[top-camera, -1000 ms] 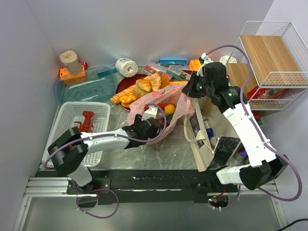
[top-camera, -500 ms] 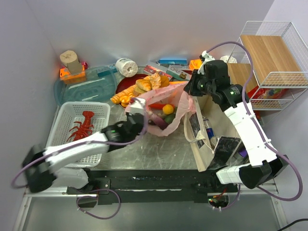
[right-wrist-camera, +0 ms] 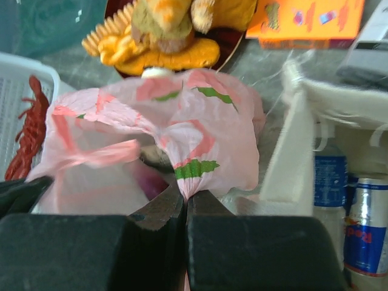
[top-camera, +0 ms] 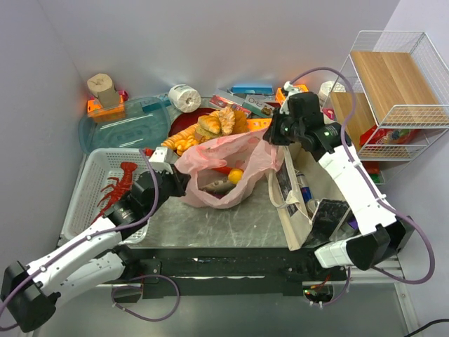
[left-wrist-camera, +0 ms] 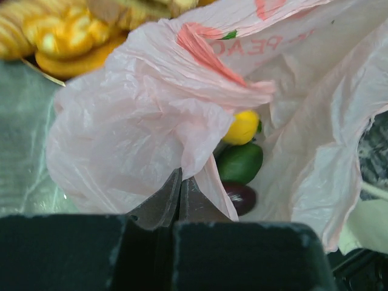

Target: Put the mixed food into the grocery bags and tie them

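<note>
Overhead view, with twelve o'clock at the far wall. A grey table is filling the middle of the scene. A white wire shelf is standing at two o'clock.

A beige canvas tote is standing open at three o'clock. The right wrist view shows a blue-labelled bottle and a blue can standing inside it.

A white basket is sitting at nine o'clock, with a red lobster lying in it.

A thin pink bag is lying at the table's centre, just beside the tote, its mouth stretched between the two arms. A plate of golden breads is sitting at twelve o'clock, just behind the bag.

The left gripper is at the bag's eight o'clock edge. Its fingers are pressed together, pinching a fold of the pink plastic. The right gripper is at the bag's two o'clock edge, its fingers likewise clamped together on a gathered bunch of the plastic.

Inside the bag, the left wrist view shows a yellow lemon, a green cucumber touching it below, and a dark purple eggplant touching the cucumber.
</note>
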Controlling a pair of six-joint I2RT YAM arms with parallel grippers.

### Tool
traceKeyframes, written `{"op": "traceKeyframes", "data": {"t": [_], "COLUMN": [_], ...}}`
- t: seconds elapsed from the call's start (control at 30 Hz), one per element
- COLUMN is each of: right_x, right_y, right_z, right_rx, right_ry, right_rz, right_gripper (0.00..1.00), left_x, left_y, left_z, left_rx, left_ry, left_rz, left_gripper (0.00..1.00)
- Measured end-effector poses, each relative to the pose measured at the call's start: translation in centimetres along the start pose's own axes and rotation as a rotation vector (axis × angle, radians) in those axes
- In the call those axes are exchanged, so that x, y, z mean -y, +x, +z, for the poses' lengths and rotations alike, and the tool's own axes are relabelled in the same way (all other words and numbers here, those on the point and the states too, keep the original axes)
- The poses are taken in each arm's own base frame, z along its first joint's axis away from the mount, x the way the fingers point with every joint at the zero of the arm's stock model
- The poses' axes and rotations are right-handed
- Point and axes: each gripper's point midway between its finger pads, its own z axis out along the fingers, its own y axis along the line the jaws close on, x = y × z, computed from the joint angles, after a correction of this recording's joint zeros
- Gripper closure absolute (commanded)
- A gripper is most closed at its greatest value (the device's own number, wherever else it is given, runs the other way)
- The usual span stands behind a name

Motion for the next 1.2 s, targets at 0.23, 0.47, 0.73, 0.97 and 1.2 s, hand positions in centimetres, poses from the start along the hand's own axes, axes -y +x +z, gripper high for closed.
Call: {"op": "traceKeyframes", "data": {"t": [0.23, 0.47, 0.73, 0.97, 1.2], "right_x": [-2.2, -4.5, -10.2, -13.5, -14.8], "right_y": [1.6, -0.1, -4.7, -2.8, 4.6], "right_z": [0.5, -3.2, -11.1, -8.1, -0.3], "right_rx": [-0.065, 0.062, 0.39, 0.323, 0.03], "right_ry": [-0.096, -0.139, -0.254, -0.342, -0.407], "right_rz": [-0.05, -0.125, -0.26, -0.346, -0.374], "right_gripper": [0.34, 0.27, 0.23, 0.23, 0.22], "left_x": [0.6, 2.0, 2.0, 2.6, 2.7], "left_y": [1.6, -1.9, -2.3, -3.0, -3.5], "left_z": [-1.0, -3.5, -3.7, -4.5, -5.0], "left_rx": [-0.02, 0.142, 0.163, 0.18, 0.201], "left_ry": [0.115, 0.218, 0.228, 0.255, 0.27], "left_rz": [-0.04, -0.095, -0.132, -0.182, -0.206], "left_gripper": [0.99, 0.99, 0.99, 0.99, 0.99]}}
